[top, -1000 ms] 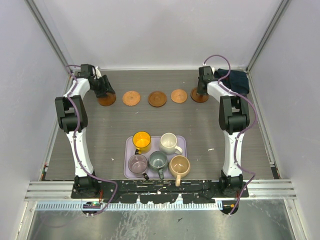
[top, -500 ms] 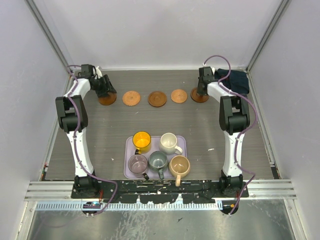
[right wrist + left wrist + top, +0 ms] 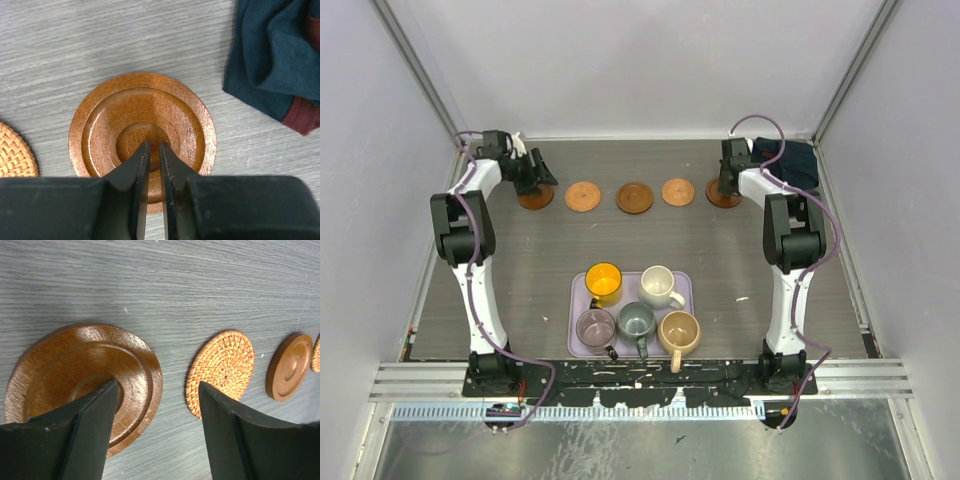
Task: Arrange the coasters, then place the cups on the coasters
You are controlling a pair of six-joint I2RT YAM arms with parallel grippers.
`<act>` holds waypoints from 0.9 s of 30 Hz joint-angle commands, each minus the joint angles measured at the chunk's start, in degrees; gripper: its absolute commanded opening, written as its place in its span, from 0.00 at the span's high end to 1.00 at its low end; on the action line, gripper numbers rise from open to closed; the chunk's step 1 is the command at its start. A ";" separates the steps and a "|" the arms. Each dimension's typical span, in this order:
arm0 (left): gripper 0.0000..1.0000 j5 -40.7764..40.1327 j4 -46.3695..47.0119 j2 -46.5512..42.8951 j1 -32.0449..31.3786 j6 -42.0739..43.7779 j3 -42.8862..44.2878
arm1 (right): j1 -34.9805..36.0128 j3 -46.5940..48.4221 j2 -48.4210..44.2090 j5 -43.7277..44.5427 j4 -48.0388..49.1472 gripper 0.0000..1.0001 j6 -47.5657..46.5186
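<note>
reaching to the far left corner of the tabletop (image 3: 520,290), the left arm (image 3: 460,228) bends at its elbow and tips the left gripper (image 3: 157,390) low over the leftmost coaster (image 3: 80,370), a dark brown wooden disc. its jaws stand well apart and grip nothing: one finger hangs over the disc's inner ring, the other over bare tabletop between that disc and the woven coaster (image 3: 222,370) beside it. five coasters (image 3: 634,197) lie in a row along the far side, apart from one another. nearer the arm bases, all five cups (image 3: 637,321) sit on the lilac tray (image 3: 686,300). the right arm (image 3: 790,235) stretches to the row's right end, its right gripper (image 3: 154,147) pointing down at the centre of the rightmost coaster (image 3: 142,115). its jaws are parted by only a thin slit, with nothing between them; whether the tips touch the wood i cannot tell. a navy cloth (image 3: 270,60) lies just beside that coaster.
</note>
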 commanded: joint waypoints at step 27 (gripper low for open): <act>0.26 2.18 9.11 -23.44 -0.63 -3.08 -21.95 | 6.49 -10.19 -14.20 -7.63 8.62 0.79 -8.14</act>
